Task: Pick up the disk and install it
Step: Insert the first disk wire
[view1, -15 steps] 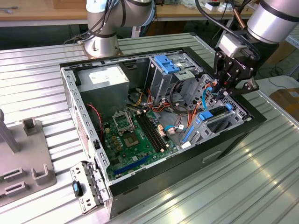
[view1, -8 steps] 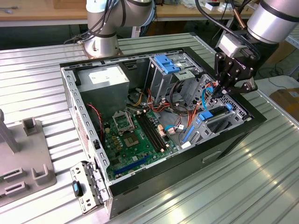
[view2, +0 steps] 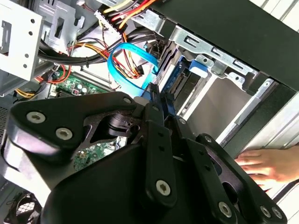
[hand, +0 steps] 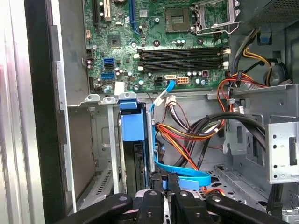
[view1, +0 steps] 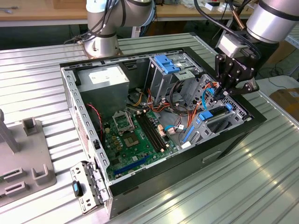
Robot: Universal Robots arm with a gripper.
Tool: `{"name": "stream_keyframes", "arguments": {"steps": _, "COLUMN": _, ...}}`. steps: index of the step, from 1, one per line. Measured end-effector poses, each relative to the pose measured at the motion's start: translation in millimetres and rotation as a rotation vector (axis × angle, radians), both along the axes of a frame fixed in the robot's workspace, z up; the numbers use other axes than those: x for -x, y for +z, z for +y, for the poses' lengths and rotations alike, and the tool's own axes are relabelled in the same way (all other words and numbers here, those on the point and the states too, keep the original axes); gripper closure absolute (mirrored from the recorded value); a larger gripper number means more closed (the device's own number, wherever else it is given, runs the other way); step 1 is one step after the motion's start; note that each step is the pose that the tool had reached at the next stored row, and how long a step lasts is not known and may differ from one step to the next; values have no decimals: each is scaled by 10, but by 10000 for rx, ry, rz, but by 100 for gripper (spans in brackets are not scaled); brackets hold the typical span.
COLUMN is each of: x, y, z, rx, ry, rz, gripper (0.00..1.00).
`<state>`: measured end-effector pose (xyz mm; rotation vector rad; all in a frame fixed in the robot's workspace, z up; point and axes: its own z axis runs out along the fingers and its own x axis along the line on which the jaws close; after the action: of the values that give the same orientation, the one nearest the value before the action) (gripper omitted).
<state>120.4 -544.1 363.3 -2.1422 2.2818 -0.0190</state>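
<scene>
Reaching into the open computer case with the gripper pinched shut, tips just beside the disk, standing on edge in a bay against the case wall. Past that, tangled orange and blue cables, then the green motherboard. Outside the wall, a person's hand.
</scene>
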Motion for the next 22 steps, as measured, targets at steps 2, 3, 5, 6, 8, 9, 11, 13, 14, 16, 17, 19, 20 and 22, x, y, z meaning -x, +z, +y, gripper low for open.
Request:
{"name": "stream_keyframes", "arguments": {"steps": 2, "x": 22, "y": -1, "z": 26, "rx": 260, "ry": 75, "rz": -6, "gripper": 84}}
{"name": "stream_keyframes", "arguments": {"steps": 3, "x": 26, "y": -1, "z": 27, "rx": 287, "ry": 82, "rz": -14, "gripper": 84}}
{"name": "stream_keyframes", "arguments": {"steps": 5, "x": 33, "y": 0, "z": 27, "rx": 301, "ry": 87, "rz": -24, "gripper": 84}}
{"name": "stream_keyframes", "arguments": {"steps": 6, "x": 34, "y": -2, "z": 27, "rx": 300, "ry": 130, "rz": -39, "gripper": 84}}
{"name": "stream_keyframes", "arguments": {"steps": 8, "x": 35, "y": -5, "z": 27, "rx": 318, "ry": 315, "rz": -50, "gripper": 84}}
{"name": "stream_keyframes", "arguments": {"steps": 9, "x": 35, "y": -3, "z": 27, "rx": 322, "ry": 315, "rz": -49, "gripper": 84}}
{"name": "stream_keyframes", "arguments": {"steps": 11, "x": 35, "y": -3, "z": 27, "rx": 325, "ry": 315, "rz": -49, "gripper": 84}}
{"name": "stream_keyframes", "arguments": {"steps": 13, "x": 35, "y": -3, "z": 27, "rx": 326, "ry": 315, "rz": -49, "gripper": 84}}
{"name": "stream_keyframes", "arguments": {"steps": 14, "x": 35, "y": -3, "z": 27, "rx": 326, "ry": 315, "rz": -49, "gripper": 84}}
{"name": "stream_keyframes", "arguments": {"steps": 16, "x": 35, "y": -3, "z": 27, "rx": 326, "ry": 315, "rz": -49, "gripper": 84}}
{"name": "stream_keyframes", "arguments": {"steps": 17, "x": 35, "y": -3, "z": 27, "rx": 326, "ry": 315, "rz": -49, "gripper": 84}}
{"name": "stream_keyframes", "arguments": {"steps": 19, "x": 35, "y": -3, "z": 27, "rx": 331, "ry": 315, "rz": -49, "gripper": 84}}
{"name": "stream_keyframes", "arguments": {"steps": 20, "x": 35, "y": -4, "z": 27, "rx": 337, "ry": 315, "rz": -49, "gripper": 84}}
{"name": "stream_keyframes", "arguments": {"steps": 22, "x": 42, "y": -6, "z": 27, "rx": 363, "ry": 314, "rz": -49, "gripper": 84}}
